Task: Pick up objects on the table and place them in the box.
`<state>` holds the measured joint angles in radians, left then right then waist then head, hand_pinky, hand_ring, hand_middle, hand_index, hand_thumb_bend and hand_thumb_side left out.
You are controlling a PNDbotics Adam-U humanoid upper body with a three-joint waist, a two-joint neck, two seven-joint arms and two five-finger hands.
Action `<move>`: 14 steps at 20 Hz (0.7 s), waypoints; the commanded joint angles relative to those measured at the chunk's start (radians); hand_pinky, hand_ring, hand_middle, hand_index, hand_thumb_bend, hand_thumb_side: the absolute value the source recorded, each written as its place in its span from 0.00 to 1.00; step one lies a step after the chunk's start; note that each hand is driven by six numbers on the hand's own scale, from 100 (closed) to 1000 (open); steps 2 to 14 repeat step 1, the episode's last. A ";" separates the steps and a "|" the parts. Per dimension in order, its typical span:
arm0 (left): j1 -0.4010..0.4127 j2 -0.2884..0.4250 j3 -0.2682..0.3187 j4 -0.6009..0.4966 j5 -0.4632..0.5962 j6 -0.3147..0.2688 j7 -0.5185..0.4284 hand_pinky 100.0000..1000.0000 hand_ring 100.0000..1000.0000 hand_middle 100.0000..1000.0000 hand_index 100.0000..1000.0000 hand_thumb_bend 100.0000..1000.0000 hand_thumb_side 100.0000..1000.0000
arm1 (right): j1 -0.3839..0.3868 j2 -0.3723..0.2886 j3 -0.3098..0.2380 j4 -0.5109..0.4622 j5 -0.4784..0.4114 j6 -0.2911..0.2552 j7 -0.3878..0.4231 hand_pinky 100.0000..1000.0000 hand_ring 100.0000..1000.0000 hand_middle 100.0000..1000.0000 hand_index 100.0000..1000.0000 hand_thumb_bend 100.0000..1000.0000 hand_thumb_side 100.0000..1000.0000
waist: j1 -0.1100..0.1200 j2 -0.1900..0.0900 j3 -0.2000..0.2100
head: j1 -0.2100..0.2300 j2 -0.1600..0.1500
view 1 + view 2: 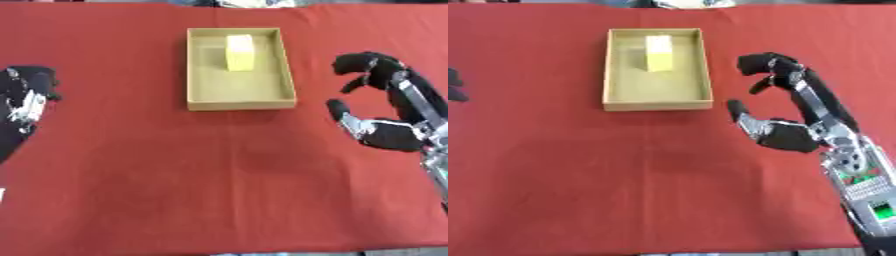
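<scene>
Beside the box (pixel 240 104) with yellow block (pixel 240 52), empty right hand (pixel 785 132).

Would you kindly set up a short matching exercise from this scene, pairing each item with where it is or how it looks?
Items:
1. yellow block
2. box
3. right hand
4. left hand

Descriptions:
A. at the view's left edge
B. open, holding nothing, right of the box
C. lying inside the box, toward its far end
D. tan, on the red cloth

Pairs: 1-C, 2-D, 3-B, 4-A
</scene>
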<state>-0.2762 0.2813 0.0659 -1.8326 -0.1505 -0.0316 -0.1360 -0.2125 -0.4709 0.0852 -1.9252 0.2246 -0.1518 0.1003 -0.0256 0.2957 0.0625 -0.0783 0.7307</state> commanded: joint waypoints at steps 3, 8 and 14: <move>-0.003 0.005 0.008 -0.016 0.001 0.001 0.000 0.62 0.50 0.53 0.68 0.11 0.61 | -0.002 -0.005 -0.016 -0.018 -0.011 0.000 -0.012 0.57 0.76 0.72 0.84 0.18 0.30 | 0.004 -0.017 0.000 | 0.008 0.008; -0.003 0.005 0.008 -0.016 0.001 0.001 0.000 0.62 0.50 0.53 0.68 0.11 0.61 | -0.002 -0.005 -0.016 -0.018 -0.011 0.000 -0.012 0.57 0.76 0.72 0.84 0.18 0.30 | 0.004 -0.017 0.000 | 0.008 0.008; -0.003 0.005 0.008 -0.016 0.001 0.001 0.000 0.62 0.50 0.53 0.68 0.11 0.61 | -0.002 -0.005 -0.016 -0.018 -0.011 0.000 -0.012 0.57 0.76 0.72 0.84 0.18 0.30 | 0.004 -0.017 0.000 | 0.008 0.008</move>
